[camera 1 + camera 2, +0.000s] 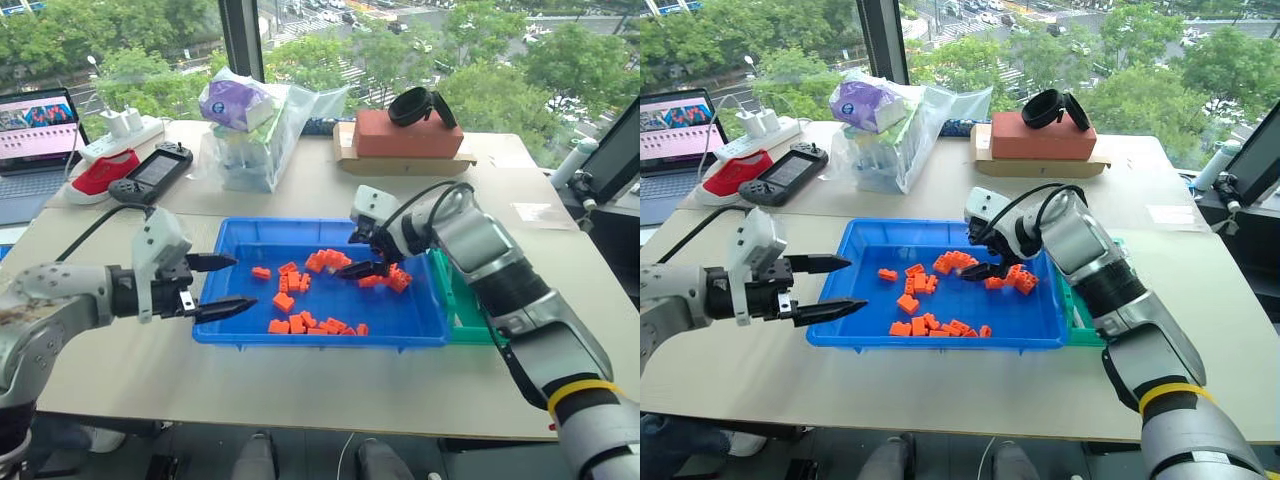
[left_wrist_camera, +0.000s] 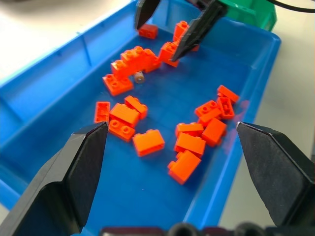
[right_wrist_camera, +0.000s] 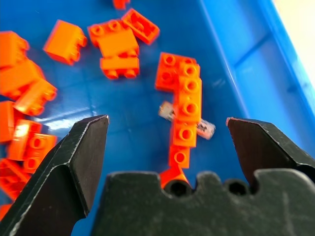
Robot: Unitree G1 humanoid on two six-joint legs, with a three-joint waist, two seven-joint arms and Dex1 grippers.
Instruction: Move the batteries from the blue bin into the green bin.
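On the table point(image 1: 300, 390), one blue bin point(image 1: 240, 238) holds one visible battery point(image 3: 170, 111).

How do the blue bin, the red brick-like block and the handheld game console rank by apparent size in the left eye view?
1. blue bin
2. red brick-like block
3. handheld game console

The last two look close, and both sit farther from the camera.

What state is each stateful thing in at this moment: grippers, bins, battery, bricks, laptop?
left gripper: open, empty, at the blue bin's left edge.
right gripper: open, empty, over the bricks.
blue bin: holds scattered orange bricks and a battery.
battery: lying flat in the blue bin, partly under an orange brick.
green bin: upright beside the blue bin; contents hidden.
laptop: lid open, screen lit.
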